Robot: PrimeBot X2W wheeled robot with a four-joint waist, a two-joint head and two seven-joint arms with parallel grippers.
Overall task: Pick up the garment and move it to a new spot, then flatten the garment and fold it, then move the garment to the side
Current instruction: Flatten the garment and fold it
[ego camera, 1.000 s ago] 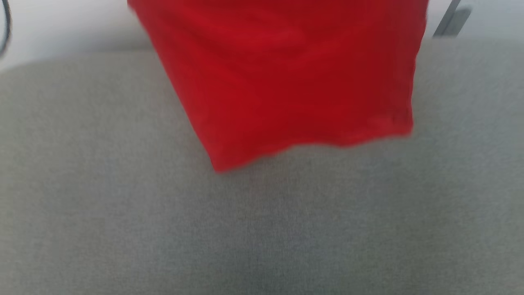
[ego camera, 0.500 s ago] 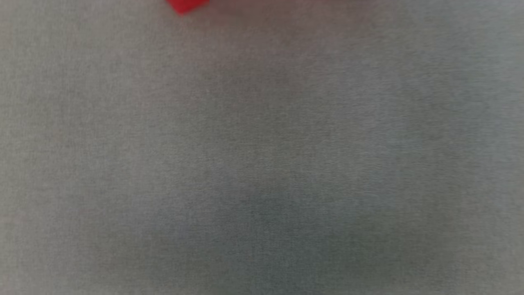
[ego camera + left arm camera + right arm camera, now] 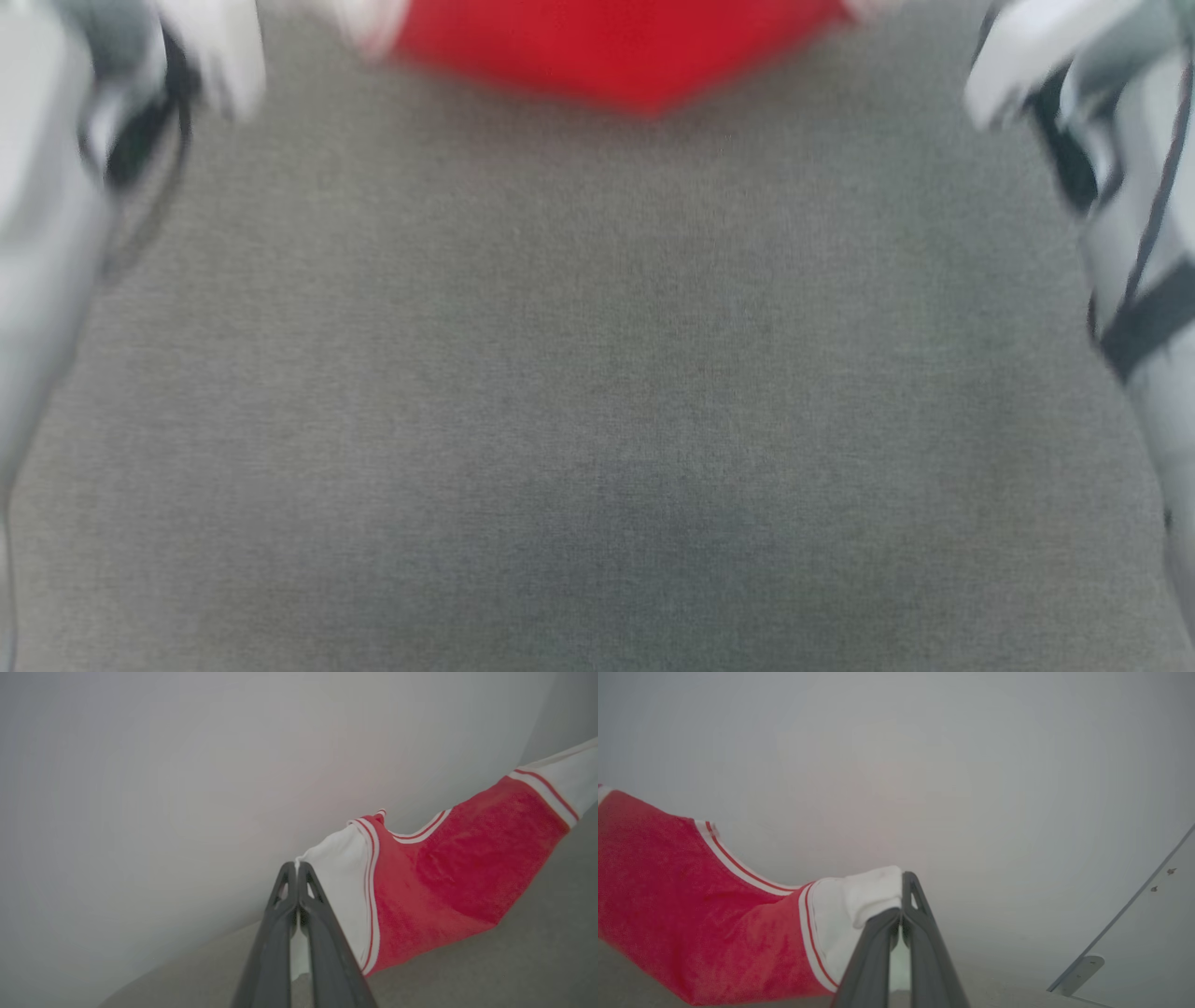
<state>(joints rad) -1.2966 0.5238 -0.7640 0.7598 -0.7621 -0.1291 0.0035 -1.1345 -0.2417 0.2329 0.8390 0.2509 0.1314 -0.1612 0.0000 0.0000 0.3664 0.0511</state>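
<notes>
The left gripper (image 3: 296,867) is pinching one white sleeve of the red jersey T-shirt (image 3: 448,872), its fingers pressing together on the cloth. The right gripper (image 3: 903,896) is clamping the other white sleeve likewise. The T-shirt is hanging stretched between them before a white wall (image 3: 140,765), over the grey fabric surface (image 3: 597,373). Whether its hem is touching that surface is unclear.

Head view blurred: the garment (image 3: 616,47), cut off at the top edge, left forearm (image 3: 42,205) and right forearm (image 3: 1144,243) smeared.
</notes>
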